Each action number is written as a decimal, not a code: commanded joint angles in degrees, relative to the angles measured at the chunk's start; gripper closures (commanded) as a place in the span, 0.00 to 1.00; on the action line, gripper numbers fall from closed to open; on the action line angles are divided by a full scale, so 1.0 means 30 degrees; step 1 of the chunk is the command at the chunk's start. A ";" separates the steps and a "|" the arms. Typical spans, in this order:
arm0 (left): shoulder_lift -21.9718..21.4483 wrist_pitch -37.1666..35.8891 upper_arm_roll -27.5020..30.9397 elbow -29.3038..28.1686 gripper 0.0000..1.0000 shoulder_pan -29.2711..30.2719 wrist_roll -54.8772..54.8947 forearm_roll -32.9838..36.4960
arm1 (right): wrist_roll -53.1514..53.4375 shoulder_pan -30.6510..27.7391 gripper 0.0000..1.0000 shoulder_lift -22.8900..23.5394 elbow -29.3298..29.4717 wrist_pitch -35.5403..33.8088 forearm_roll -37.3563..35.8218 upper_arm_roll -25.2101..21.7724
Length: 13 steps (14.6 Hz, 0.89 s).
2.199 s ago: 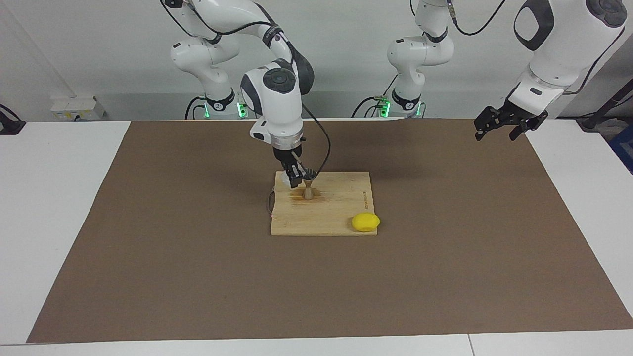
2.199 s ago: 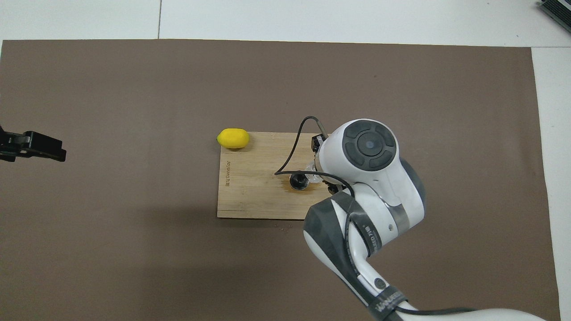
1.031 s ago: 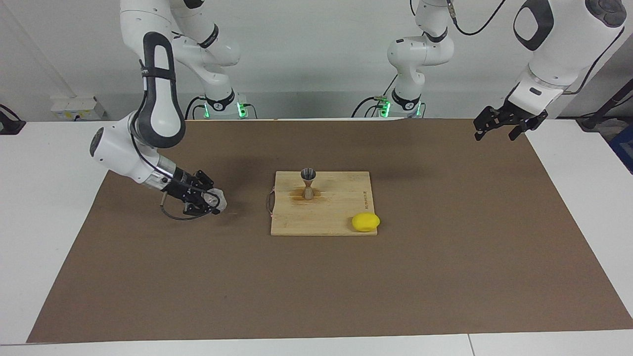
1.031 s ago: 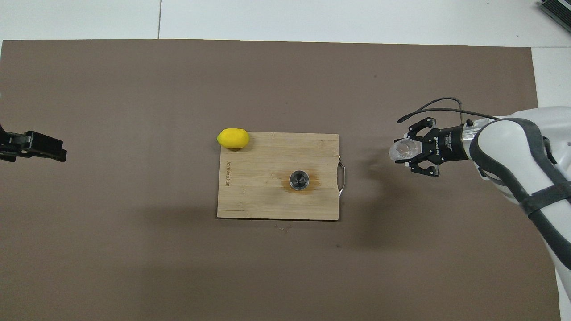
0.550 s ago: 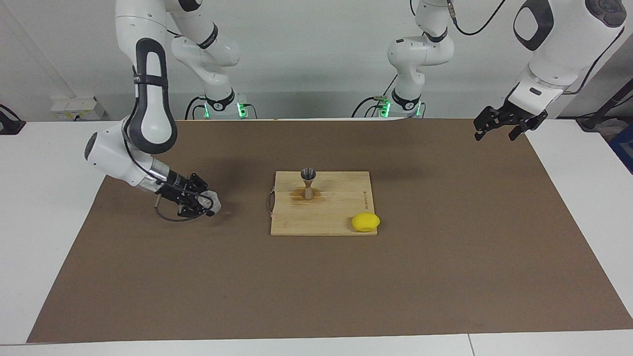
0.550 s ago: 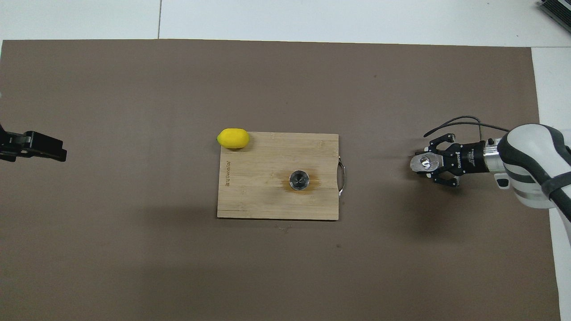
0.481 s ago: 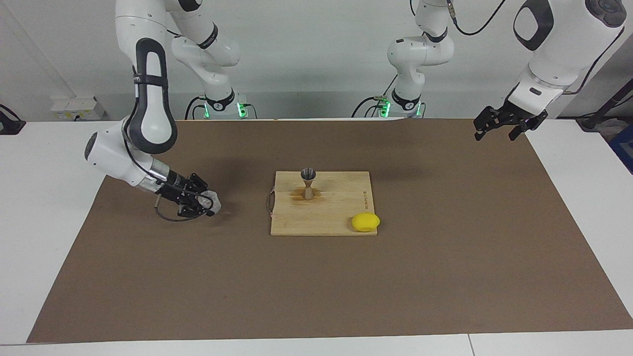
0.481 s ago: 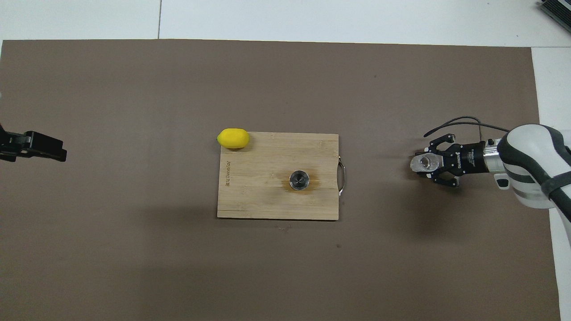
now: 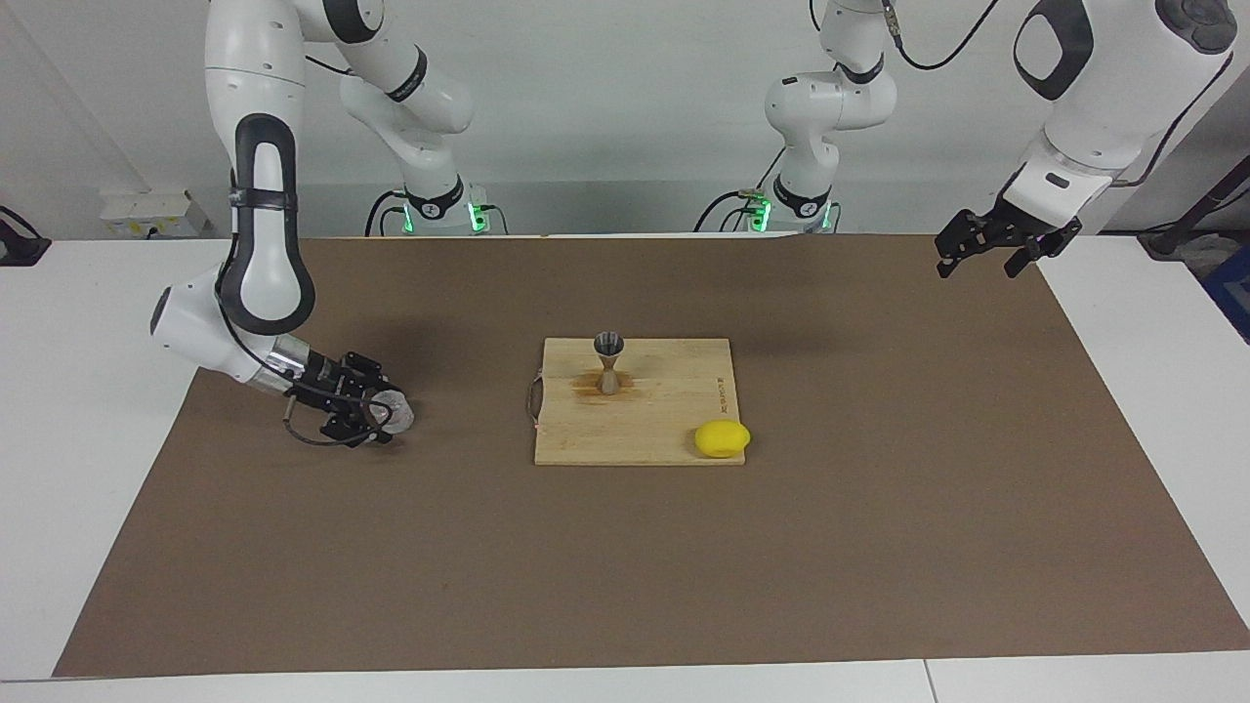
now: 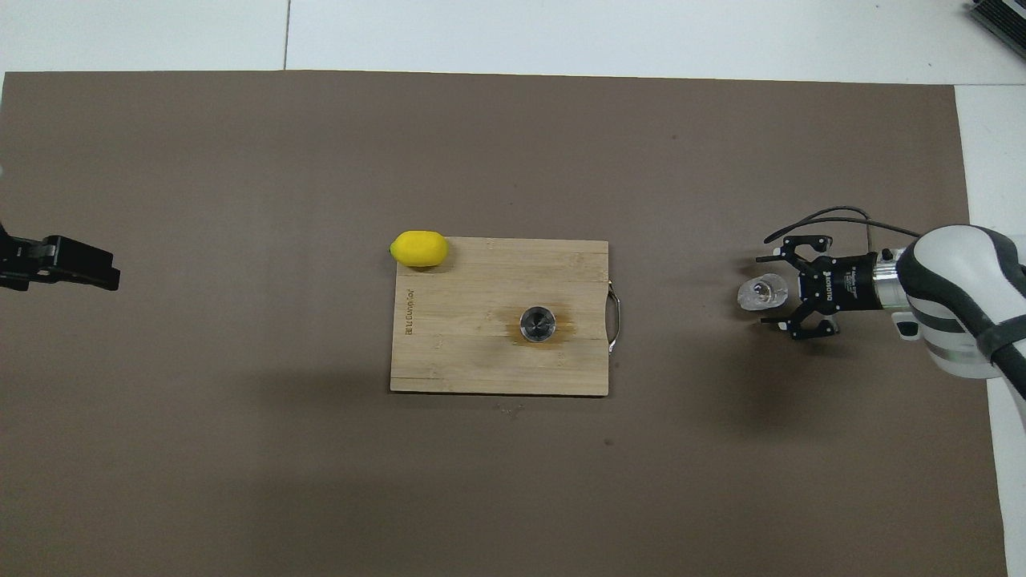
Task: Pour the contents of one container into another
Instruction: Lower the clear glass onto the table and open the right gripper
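right gripper point(image 10: 776, 295) low over the brown mat point(image 10: 240, 449) toward the right arm's end of the table, black fingers point(image 10: 804, 241) spread wide. clear cup point(image 10: 761, 292) on the mat just in front of the fingertips, released, apart from both fingers in the overhead view. same gap hidden in the facing view, where right gripper point(image 9: 376, 415) and cup point(image 9: 395, 411) overlap and touching or not cannot be told. cup short, see-through, round-rimmed, faceted-looking; lying on its side or upright, hard to say.

well apart from it, toward the middle, flat pale wooden board point(image 10: 449, 353) with a thin metal handle on the edge facing the cup and a brownish stain round the jigger point(image 10: 537, 322). only a round grey metal mouth seen from above; hourglass shape with narrow waist plain in the facing view point(image 9: 607, 362), upright. smooth yellow lemon point(image 10: 418, 248) at the board's corner farther from the robots, toward the left arm's end.

left gripper point(image 9: 981, 252) waiting high over the mat's edge at its own end, fingers parted.
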 commanded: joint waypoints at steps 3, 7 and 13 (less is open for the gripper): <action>-0.0250 0.0040 0.0124 -0.0127 0.00 -0.0314 -0.0348 0.0266 | -0.0189 0.0601 0.00 -0.2886 -0.1069 0.0082 -0.1463 0.0116; -0.0250 0.0040 0.0095 -0.0127 0.00 -0.0314 -0.0348 0.0266 | -0.0716 0.2676 0.00 -0.3798 -0.1011 -0.0387 -0.6111 0.0146; -0.0250 0.0040 0.0095 -0.0127 0.00 -0.0314 -0.0348 0.0266 | -0.5097 0.4822 0.00 -0.5202 -0.0836 -0.1881 -1.1750 0.0146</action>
